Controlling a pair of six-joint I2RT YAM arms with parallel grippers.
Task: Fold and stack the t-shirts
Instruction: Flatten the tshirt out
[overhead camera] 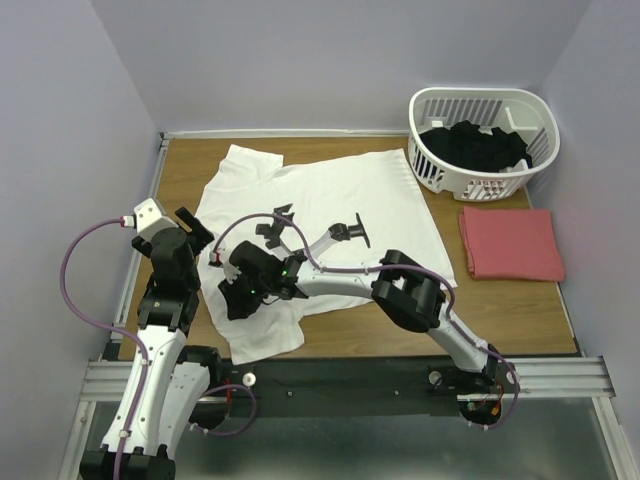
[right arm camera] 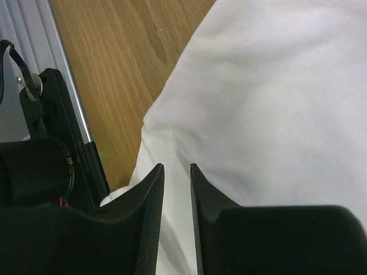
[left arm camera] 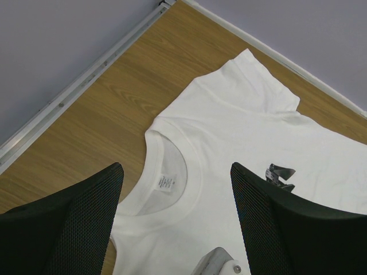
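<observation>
Leftmost, the left end effector [overhead camera: 195, 228] hangs above the left edge of the white shirt [overhead camera: 350, 200]. Its jaws stand wide apart and hold nothing. In the left wrist view the shirt's collar [left arm camera: 172, 137] lies on the table below the gap between the two fingers [left arm camera: 86, 206], with the neck label [left arm camera: 166, 183] facing up.

The white shirt is spread over the left and middle of the table [overhead camera: 185, 165], its neck toward the left and one sleeve [overhead camera: 250, 160] pointing to the far left corner. Its near-left part reaches the table's near edge.

Next, the right arm [overhead camera: 410, 290] reaches leftward across the shirt from its base at the lower right. The right end effector [right arm camera: 175, 169] sits low over the shirt's near-left part, close to the table's near edge. Its jaws are almost together, leaving only a narrow slit. White cloth shows through that slit and on both sides of the fingers. Whether any cloth is pinched between them cannot be told.

Further right, well apart from the white shirt's hem, the red shirt [overhead camera: 510, 243] lies on the table as a folded rectangle.

Just behind it, in the far right corner, stands the white basket [overhead camera: 432, 172], which holds dark clothes [overhead camera: 475, 145]. Neither end effector is near the red shirt or the basket.
</observation>
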